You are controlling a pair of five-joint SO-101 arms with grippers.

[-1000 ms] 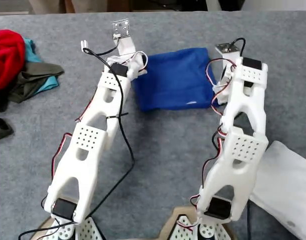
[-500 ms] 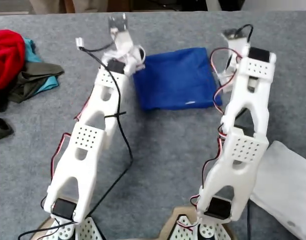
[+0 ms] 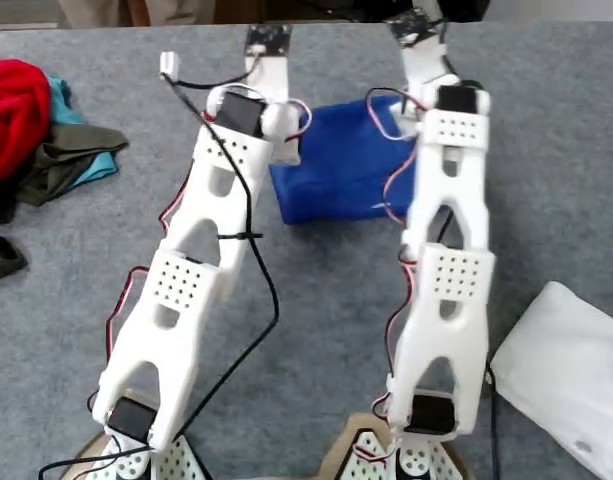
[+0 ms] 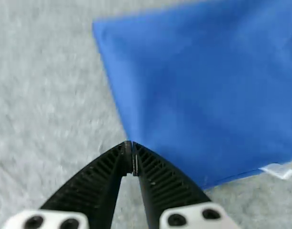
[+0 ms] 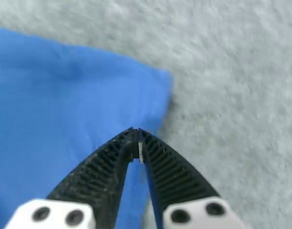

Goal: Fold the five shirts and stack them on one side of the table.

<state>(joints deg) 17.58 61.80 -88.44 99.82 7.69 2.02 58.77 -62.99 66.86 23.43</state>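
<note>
A folded blue shirt (image 3: 331, 165) lies flat on the grey table at the far middle, partly covered by both arms. My left gripper (image 3: 267, 42) hovers at the shirt's left edge; in the left wrist view it (image 4: 132, 155) is shut and holds nothing, just off the blue shirt's (image 4: 207, 90) edge. My right gripper (image 3: 414, 24) is just inside the shirt's right far corner. From the right wrist view it (image 5: 136, 140) is shut and holds nothing, above the blue shirt (image 5: 65, 105) near its corner.
A heap of unfolded shirts, red (image 3: 14, 105), teal (image 3: 66, 110) and olive (image 3: 61, 155), sits at the table's left edge. A white shirt (image 3: 571, 375) lies at the near right. Bare grey table (image 3: 316, 300) stretches between the arms.
Both arms have risen, and the right one has stretched toward the far edge. The right arm swung left over the blue shirt's right side. The shirt stays flat.
</note>
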